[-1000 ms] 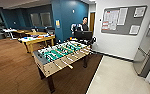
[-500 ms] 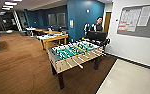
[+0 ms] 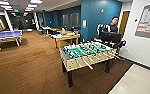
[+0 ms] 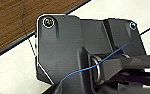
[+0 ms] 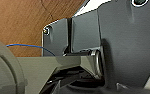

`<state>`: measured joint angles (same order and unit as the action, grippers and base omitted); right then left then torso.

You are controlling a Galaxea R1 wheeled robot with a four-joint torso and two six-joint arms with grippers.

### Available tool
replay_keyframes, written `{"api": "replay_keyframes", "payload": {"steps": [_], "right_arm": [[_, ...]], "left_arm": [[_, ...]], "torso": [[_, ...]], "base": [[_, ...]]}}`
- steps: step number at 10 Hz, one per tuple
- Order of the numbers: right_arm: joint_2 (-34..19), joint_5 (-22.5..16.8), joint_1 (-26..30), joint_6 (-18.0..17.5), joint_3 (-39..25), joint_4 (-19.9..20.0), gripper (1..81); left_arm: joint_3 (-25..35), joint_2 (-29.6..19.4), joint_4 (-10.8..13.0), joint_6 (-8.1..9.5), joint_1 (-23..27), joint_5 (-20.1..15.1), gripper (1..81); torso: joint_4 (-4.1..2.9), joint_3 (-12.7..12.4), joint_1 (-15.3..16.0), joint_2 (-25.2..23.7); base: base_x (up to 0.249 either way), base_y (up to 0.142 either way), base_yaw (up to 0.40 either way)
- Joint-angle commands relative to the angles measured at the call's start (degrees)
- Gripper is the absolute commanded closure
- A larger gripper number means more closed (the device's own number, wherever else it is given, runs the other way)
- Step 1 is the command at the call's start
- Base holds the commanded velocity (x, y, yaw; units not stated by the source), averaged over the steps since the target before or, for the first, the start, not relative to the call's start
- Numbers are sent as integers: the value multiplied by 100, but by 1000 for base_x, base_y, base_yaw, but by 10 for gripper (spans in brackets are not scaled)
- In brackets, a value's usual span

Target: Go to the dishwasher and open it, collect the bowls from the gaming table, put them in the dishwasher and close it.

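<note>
The gaming table (image 3: 66, 37), with yellow sides and legs and a pale top, stands across the carpet behind the foosball table (image 3: 87, 53). Blurred bluish and white shapes lie on its top, and I cannot tell whether they are the bowls. The dishwasher is out of view. In the left wrist view my arm's dark plate hangs over the seam between brown carpet (image 4: 11, 22) and pale floor (image 4: 13, 72). The right wrist view has brown carpet (image 5: 18, 22) beneath that arm.
The foosball table stands close ahead on brown carpet. A person (image 3: 113, 23) with a dark control rig (image 3: 111, 37) stands behind its far end. A blue ping-pong table (image 3: 6, 35) is far left. Pale flooring (image 3: 138, 82) begins at lower right, under a wall with a notice board (image 3: 147, 21).
The whole head picture has slid to the right, so the camera has turned left. The ping-pong table and more open carpet have come into view on the left.
</note>
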<state>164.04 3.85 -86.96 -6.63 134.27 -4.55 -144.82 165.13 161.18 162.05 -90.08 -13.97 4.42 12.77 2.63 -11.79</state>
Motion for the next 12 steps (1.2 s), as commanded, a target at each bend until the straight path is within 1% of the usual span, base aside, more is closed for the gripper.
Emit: {"api": "replay_keyframes", "payload": {"steps": [1, 8, 12], "right_arm": [[-9, -280, 270, 22, -33, -99, 10], [35, -289, 314, 13, 1, -108, 10], [176, -289, 323, 13, 186, -116, 10]], "left_arm": [[-11, -41, 382, 295, 170, -405, 10], [-37, -59, 382, 295, 153, -405, 10], [-37, -77, 382, 295, 152, -405, 10]], "torso": [[0, 2, 0, 0], [0, 0, 0, 0], [0, 0, -2, 0]], "base": [[0, 0, 359], [0, 0, 360], [0, 0, 359]]}}
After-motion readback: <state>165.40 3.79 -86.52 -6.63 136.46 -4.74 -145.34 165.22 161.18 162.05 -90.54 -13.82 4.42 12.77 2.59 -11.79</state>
